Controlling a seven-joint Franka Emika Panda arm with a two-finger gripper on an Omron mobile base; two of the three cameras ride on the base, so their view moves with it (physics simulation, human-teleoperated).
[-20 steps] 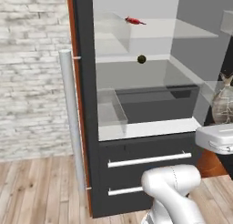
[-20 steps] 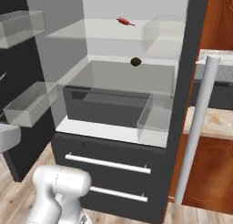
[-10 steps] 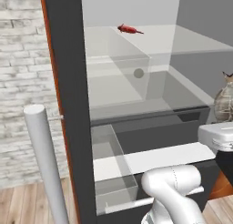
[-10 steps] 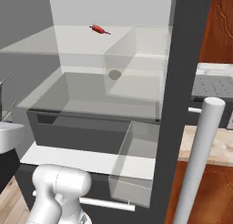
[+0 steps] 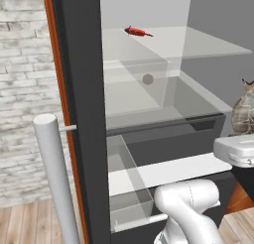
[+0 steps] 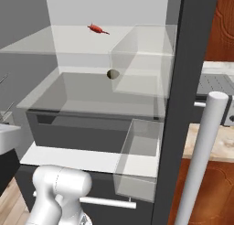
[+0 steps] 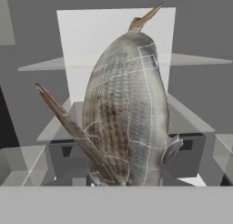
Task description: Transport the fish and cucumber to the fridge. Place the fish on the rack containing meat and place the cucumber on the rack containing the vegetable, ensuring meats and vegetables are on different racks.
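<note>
Fridge: the tall black two-door fridge (image 5: 82,114) with a white interior is seen open in both base views; a long silver bar handle (image 6: 201,155) stands in the foreground.
Upper shelf: the pale translucent flat rack containing meat (image 5: 208,48) is seen high in the white interior.
Meat: the slim bright red piece with pointed ends (image 5: 138,31) is shown lying on the upper shelf, towards its back.
Vegetable: the small round dark olive-brown ball (image 6: 112,74) is shown on the level below, seen through a clear door bin.
Fish: the silvery-grey scaled fish (image 7: 129,114) is seen close up in the hand view, standing upright in front of the open interior, its lower end at the bottom of the view where the finger tips would rise.
Gripper: the fingers are hidden behind the fish; whether they are clamped on it cannot be told.
Arm: a white joint of the arm (image 5: 191,201) is seen in front of the lower drawers.
</note>
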